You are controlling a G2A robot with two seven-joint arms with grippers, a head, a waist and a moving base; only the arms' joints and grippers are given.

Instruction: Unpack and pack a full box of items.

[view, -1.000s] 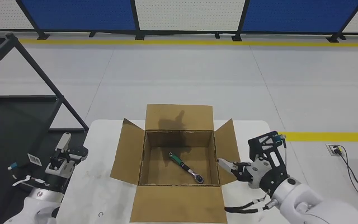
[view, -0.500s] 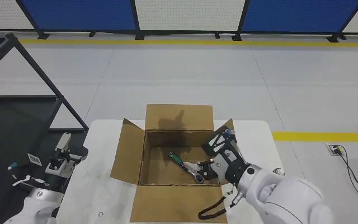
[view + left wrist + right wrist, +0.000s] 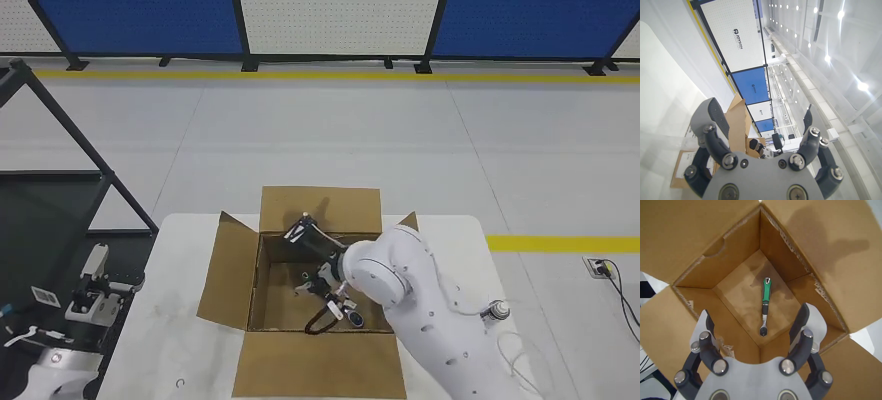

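Right claw (image 3: 755, 310) spread above the open cardboard box (image 3: 696, 262), green-handled ratchet wrench (image 3: 766, 294) flat on its floor — left claw (image 3: 762, 107) also spread, well apart from the box.

The box (image 3: 734, 262) has its flaps splayed outward, mouth open from above. Bare floor surrounds the wrench (image 3: 766, 298) inside.

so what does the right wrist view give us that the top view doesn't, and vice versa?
Right wrist view: the green-handled ratchet wrench lying flat on the floor of the cardboard box, with the right gripper above it, fingers open.
Top view: the white table under the box, and the right arm bent over the opening.
Both: the box open, flaps folded out.
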